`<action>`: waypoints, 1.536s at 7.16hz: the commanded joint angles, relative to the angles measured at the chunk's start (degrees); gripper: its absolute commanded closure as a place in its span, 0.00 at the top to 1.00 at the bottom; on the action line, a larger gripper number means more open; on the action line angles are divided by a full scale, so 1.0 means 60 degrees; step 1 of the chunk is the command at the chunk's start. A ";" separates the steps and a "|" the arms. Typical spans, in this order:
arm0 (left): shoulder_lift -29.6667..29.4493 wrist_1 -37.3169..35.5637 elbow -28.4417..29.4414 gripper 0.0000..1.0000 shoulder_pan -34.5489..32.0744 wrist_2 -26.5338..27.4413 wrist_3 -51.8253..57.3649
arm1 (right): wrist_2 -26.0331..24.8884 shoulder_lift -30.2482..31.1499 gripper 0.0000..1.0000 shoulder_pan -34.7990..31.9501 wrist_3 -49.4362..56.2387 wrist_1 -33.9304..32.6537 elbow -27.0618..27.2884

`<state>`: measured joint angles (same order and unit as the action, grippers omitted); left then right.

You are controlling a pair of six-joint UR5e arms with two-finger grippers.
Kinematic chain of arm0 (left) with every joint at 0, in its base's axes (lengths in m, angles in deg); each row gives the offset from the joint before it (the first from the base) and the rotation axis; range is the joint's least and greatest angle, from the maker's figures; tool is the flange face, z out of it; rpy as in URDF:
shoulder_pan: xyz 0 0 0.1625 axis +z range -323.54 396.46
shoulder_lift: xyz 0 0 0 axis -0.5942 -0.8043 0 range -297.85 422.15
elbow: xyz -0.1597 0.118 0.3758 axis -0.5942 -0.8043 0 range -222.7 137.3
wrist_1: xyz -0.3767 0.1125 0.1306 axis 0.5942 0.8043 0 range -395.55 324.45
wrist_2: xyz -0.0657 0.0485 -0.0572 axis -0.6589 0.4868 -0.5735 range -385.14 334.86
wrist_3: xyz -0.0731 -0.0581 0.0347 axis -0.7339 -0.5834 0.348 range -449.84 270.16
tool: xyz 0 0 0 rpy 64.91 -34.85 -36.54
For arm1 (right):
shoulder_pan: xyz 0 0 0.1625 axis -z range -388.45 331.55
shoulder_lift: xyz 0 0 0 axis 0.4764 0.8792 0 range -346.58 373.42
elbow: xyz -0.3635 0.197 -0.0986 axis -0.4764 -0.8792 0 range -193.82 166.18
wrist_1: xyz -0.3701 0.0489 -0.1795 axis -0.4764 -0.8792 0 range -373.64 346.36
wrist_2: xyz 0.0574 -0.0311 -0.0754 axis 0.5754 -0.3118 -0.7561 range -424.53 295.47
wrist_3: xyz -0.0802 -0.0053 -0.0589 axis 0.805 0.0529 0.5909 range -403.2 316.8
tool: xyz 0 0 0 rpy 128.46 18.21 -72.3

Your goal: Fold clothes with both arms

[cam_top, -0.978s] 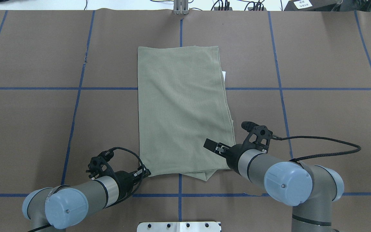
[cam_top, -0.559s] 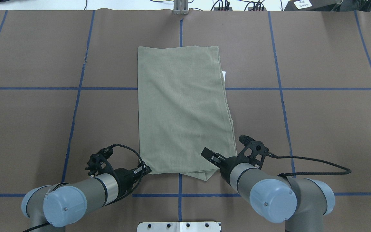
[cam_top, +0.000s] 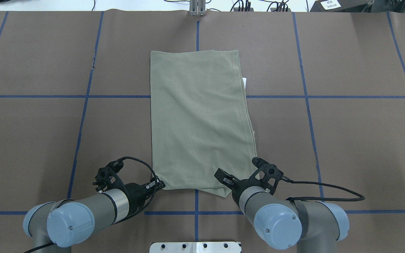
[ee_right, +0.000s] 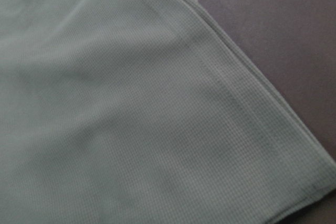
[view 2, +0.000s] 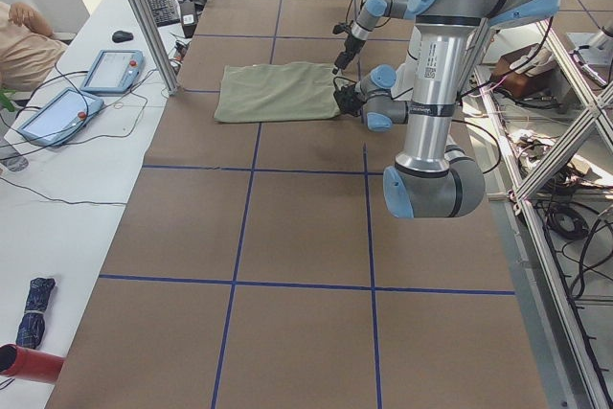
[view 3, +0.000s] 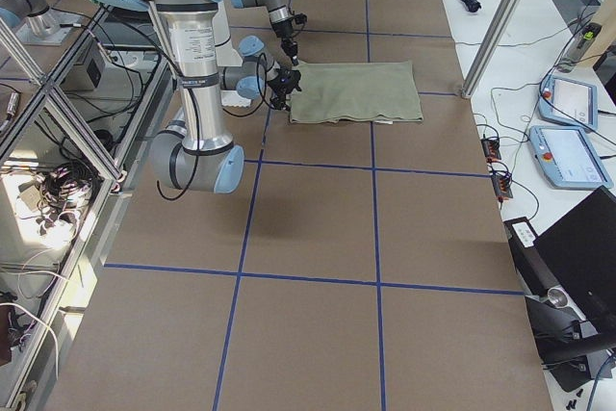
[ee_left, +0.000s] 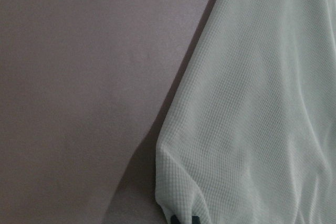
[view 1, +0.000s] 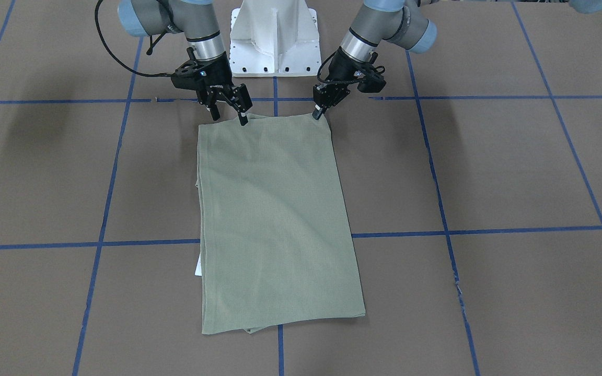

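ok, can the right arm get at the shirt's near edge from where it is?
Probably yes. The right end effector is open, right at the near edge of the shirt, close to the corner on that arm's side. Nothing lies between them; the left end effector is at the other near corner, well clear.

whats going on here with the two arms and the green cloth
It's a two-handed clothes fold. The green shirt lies on the table, already folded into a long flat rectangle. The left hand is pinched on one corner of the edge by the white base. The right hand sits open over that edge's other corner, not yet gripping it.
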<state>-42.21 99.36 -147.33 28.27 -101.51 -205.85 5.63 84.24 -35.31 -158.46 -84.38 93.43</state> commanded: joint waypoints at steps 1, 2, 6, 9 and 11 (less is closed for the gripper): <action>0.0007 0.0000 0.0006 0.00 0.0003 0.0000 0.0029 | -0.0092 -0.0246 0.99 0.0001 -0.0010 -0.0001 -0.0239; 0.0007 0.0000 0.0006 0.00 0.0003 0.0000 0.0029 | -0.0107 -0.0246 0.99 -0.0043 -0.0010 -0.0001 -0.0240; -0.0008 0.0000 0.0006 0.00 0.0017 0.0000 0.0029 | -0.0180 -0.0261 0.96 -0.0073 -0.0010 -0.0016 -0.0371; -0.0008 0.0000 0.0006 0.00 0.0003 0.0000 0.0029 | -0.0253 -0.0334 0.84 -0.0043 -0.0009 -0.0016 -0.0547; -0.0008 0.0000 0.0006 0.00 0.0003 0.0000 0.0044 | -0.0239 -0.0567 0.30 -0.0101 -0.0053 -0.0016 -0.0547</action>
<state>-42.26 99.36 -147.29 28.29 -101.52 -205.65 4.14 81.80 -35.72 -158.57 -84.53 90.18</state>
